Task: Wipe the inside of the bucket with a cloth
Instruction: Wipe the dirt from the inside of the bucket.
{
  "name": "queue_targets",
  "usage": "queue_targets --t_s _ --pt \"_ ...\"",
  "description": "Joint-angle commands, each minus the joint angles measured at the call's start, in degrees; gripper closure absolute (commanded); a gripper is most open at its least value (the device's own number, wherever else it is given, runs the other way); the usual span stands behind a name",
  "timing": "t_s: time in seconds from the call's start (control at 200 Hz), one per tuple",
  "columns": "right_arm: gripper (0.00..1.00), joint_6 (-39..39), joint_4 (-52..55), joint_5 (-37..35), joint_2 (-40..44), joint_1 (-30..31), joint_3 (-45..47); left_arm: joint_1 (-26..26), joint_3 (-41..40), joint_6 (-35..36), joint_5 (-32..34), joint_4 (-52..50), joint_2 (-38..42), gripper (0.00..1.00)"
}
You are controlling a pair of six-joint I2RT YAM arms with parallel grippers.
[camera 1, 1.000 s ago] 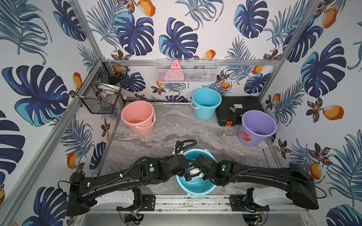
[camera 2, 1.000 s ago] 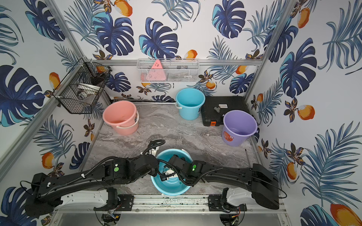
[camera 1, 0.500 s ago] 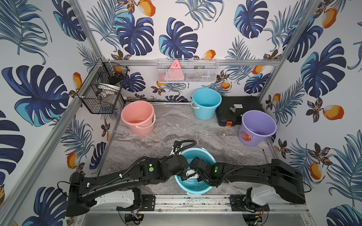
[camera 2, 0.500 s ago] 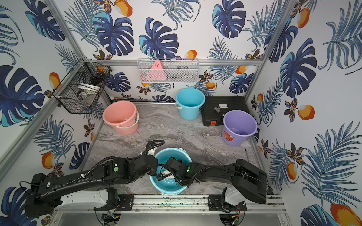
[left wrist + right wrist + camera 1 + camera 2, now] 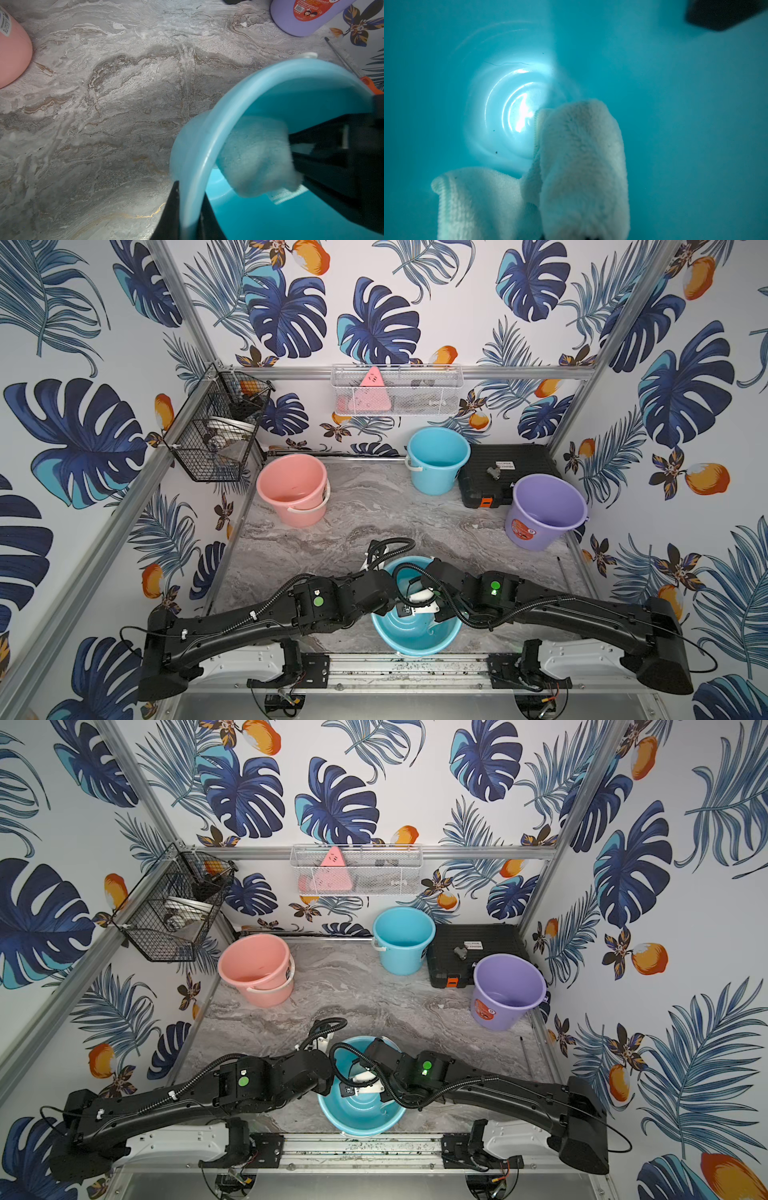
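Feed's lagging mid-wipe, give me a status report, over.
Left gripper shut on rim of near blue bucket. Right gripper shut on cloth, inside bucket. Few dark specks on bucket floor; no obstruction seen.

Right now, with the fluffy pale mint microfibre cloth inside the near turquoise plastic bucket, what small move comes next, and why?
Probably sweep the cloth across the floor of the bucket toward the dark specks: the right gripper is shut on the cloth, and the left gripper clamps the rim, steadying the bucket.
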State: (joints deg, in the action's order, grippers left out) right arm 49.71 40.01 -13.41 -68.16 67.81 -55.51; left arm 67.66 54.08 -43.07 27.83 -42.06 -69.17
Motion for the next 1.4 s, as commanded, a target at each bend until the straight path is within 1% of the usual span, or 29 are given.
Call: queue_targets --t_s 0.0,0.145,0.185,0.31,0.4,0.716,1.021,1.076,1.236,1.396 --pt "1.0 -1.7 12.7 2.0 2.0 0.1 -3.8 0.1 -0.4 1.0 -0.4 -1.1 0.2 1.0" --pt "1.0 -3.8 21.9 3.1 2.0 0.2 -9.0 0.1 -0.3 1.0 0.1 -1.7 0.7 1.0" --pt "1.0 -4.4 23.8 3.2 1.6 0.2 -11.8 0.1 -0.2 1.0 0.1 -1.8 0.7 1.0" --pt "1.0 -5.8 27.4 3.8 0.0 0.6 -14.0 0.1 -0.2 1.0 0.1 -1.6 0.5 1.0" --pt "1.0 -6.3 27.8 5.0 -1.6 0.7 -14.5 0.1 0.0 1.1 0.0 -1.5 0.1 1.0" --pt "1.0 -5.6 21.9 8.3 -8.4 0.8 -10.9 0.1 0.8 1.3 0.1 -1.7 0.1 1.0" --pt "1.0 -7.6 16.6 13.0 -17.2 0.8 -9.9 0.1 1.3 1.5 0.2 -1.8 -0.2 1.0" --pt "1.0 -7.4 15.4 13.4 -18.3 0.7 -7.5 0.1 1.4 1.5 0.1 -1.9 -0.2 1.0" --pt "1.0 -7.1 9.4 14.9 -21.0 0.4 -4.2 0.1 1.2 1.4 0.1 -1.9 -0.1 1.0" --pt "1.0 -7.2 1.2 13.8 -22.9 -0.3 -0.1 0.1 0.9 1.2 0.2 -2.0 0.2 1.0"
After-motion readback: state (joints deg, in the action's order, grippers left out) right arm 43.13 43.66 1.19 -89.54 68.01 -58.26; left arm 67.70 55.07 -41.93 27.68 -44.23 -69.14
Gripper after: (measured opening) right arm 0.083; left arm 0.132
